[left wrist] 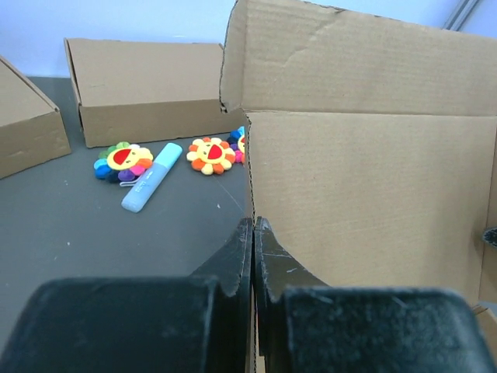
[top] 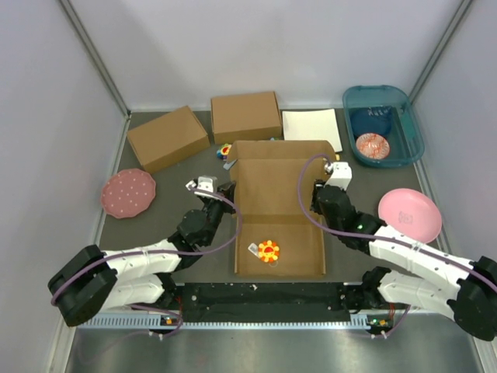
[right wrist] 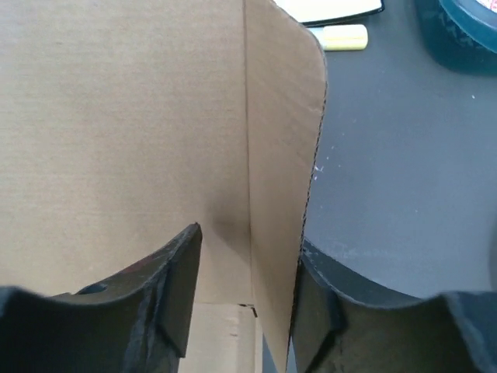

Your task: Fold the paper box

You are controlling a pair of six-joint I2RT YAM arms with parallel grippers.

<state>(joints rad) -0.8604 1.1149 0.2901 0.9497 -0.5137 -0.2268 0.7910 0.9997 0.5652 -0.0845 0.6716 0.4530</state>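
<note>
The paper box lay in the middle of the dark desk, between the two arms. It was a brown corrugated sheet partly raised, with its long side walls standing and a rounded flap at the far end. The left hand was on the left wall, its black fingers pressed together with the thin cardboard edge pinched between them. The right hand was at the right wall with its fingers spread. One finger sat inside the box and the other outside, and the upright wall ran between them with a clear gap on the inner side. An orange flower toy lay on the box floor near its front edge. On the desk to the left of the box were more flower toys and a pale blue marker. Two closed cardboard boxes stood beyond them at the back. A white sheet lay behind the right wall, with a yellow marker just beside it. A teal bin holding a patterned bowl sat in the far right corner. A pink plate lay on the right and a dotted pink plate on the left.
</note>
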